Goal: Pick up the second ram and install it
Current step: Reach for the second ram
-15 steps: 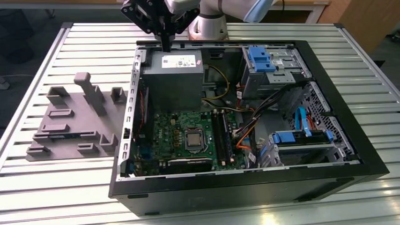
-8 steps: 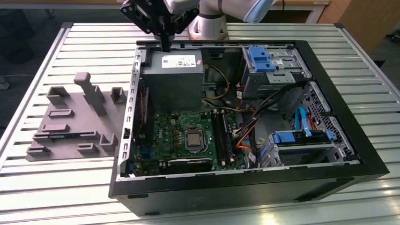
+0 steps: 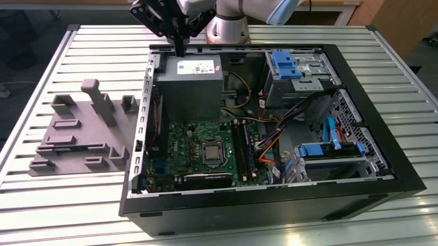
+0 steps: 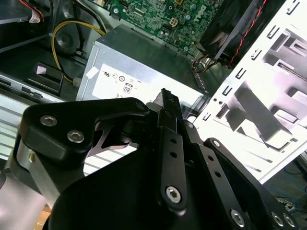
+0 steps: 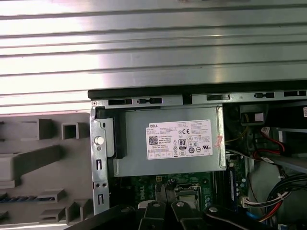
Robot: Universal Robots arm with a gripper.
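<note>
While the second ram [image 3: 71, 149] apparently lies unpicked in the grey fixture [image 3: 102, 110] on the desk [image 3: 61, 205], the pincer [image 3: 180, 49], clenched empty, hangs over the power supply [image 3: 188, 82]; pickup and installation are both left.

The open black metal computer case [image 3: 274, 207] is lying on the slatted metal counter [image 3: 68, 215]. Just beside it, toward the exterior view's left, the grey moulded plastic fixture [image 3: 82, 130] is resting on the counter, and the long, thin, dark blue-green memory stick [image 3: 72, 149] is lying in one of its recesses. Inside the case, the grey boxy metal power supply [image 3: 188, 89] is sitting at the far end, with the green motherboard [image 3: 184, 148] in front of it. The bright blue plastic drive brackets [image 3: 284, 64] are sitting toward the exterior view's right of both. The black metal pincer [image 3: 179, 50] is hanging over the power supply's far edge, well apart from the memory stick.
</note>
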